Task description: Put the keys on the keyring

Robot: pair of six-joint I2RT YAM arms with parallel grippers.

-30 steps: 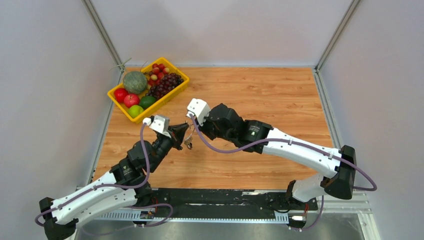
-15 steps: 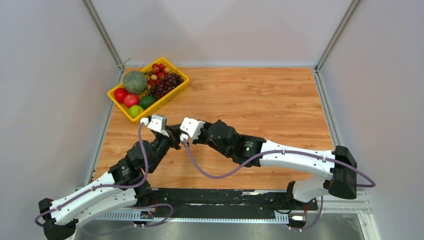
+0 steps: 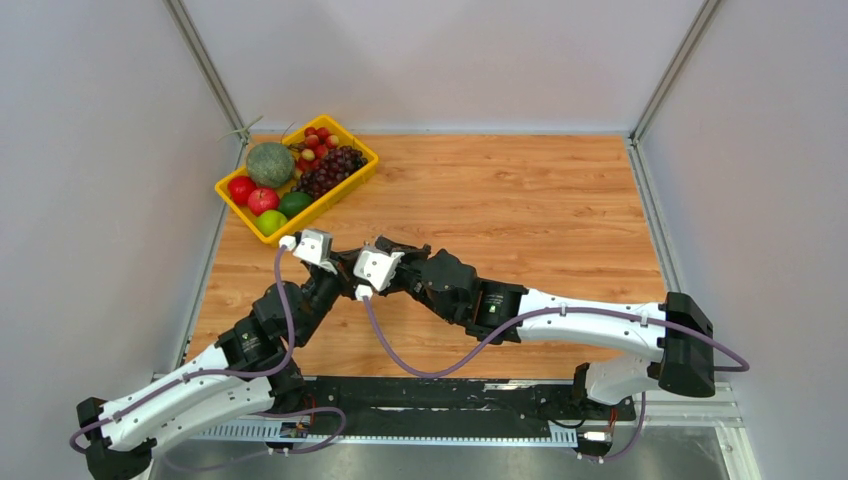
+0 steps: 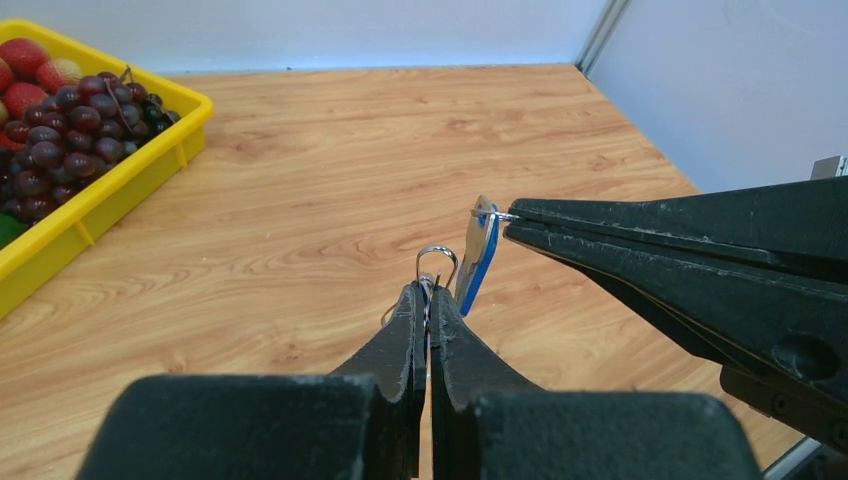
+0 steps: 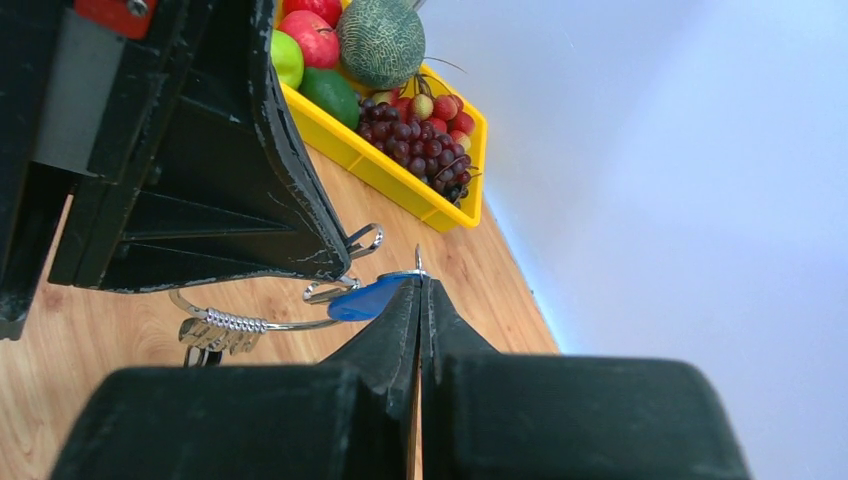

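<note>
My left gripper is shut on the thin silver keyring, whose loop sticks out past the fingertips. My right gripper is shut on a thin silver ring through a blue-headed key and holds it right against the left fingertips. In the left wrist view the blue key stands on edge beside the loop, touching or nearly so. In the right wrist view the keyring wire curves below the left fingers, with other silver keys hanging on it. In the top view both grippers meet above the table; keys and ring are hidden there.
A yellow tray of fruit, with grapes, a melon and apples, stands at the table's back left. It also shows in the left wrist view. The wooden table lies below the grippers.
My right gripper has swung left to meet the left gripper's tips. The keys that hung in view between the two arms are now hidden in the top view.
</note>
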